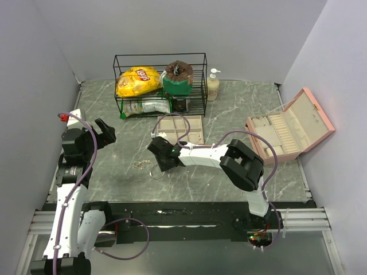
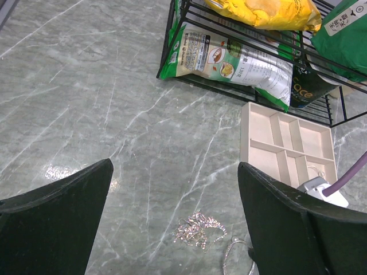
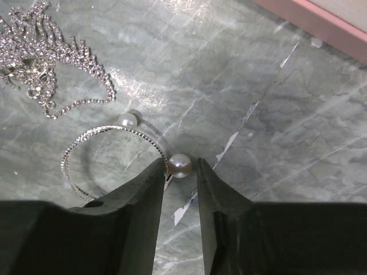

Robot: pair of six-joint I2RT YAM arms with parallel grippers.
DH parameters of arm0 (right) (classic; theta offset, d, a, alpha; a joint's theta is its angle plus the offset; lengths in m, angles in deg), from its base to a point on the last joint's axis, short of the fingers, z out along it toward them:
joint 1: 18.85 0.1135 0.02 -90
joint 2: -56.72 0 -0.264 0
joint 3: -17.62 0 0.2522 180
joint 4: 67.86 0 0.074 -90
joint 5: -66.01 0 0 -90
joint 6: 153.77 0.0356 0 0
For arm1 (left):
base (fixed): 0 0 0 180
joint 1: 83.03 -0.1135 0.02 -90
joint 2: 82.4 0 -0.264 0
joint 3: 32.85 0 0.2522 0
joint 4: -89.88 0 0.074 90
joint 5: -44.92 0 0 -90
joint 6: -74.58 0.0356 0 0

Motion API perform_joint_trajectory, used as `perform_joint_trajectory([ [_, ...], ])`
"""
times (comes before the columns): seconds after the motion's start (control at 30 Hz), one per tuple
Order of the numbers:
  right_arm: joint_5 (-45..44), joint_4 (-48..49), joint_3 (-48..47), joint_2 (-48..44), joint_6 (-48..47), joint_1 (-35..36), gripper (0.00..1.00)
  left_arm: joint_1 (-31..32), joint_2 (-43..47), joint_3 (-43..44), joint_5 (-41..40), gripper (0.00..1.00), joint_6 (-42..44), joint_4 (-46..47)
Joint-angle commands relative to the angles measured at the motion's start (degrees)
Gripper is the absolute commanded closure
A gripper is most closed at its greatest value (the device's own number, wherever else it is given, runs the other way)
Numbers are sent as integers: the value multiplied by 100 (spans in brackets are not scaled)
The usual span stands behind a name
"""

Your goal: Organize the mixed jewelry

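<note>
Right gripper (image 3: 181,164) mine: jaws straddle pearl (image 3: 179,165) of wire bangle (image 3: 97,129) on table (image 3: 275,126); clamped or not, cannot tell. Risk: round pearl squirts free, bangle skids into rhinestone chain tangle (image 3: 51,63) beyond.

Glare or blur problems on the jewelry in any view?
Right wrist: pearl bangle and rhinestone chain sharp, glare streak on the table beside them; left wrist: the chain sharp but small, one glare patch on the marble; top external: jewelry barely resolved.
</note>
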Motion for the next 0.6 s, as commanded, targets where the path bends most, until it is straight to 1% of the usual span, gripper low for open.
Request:
perform_joint_trajectory([
  [0.0, -93, 2, 16, 36, -142, 42, 67, -30, -2, 106, 45, 4, -35, 130],
  [0.17, -171, 46, 122, -237, -177, 42, 71, -30, -20, 97, 36, 4, -35, 130],
  [0.57, -444, 55, 368, -817, -151, 33, 71, -39, -11, 97, 62, 4, -44, 130],
])
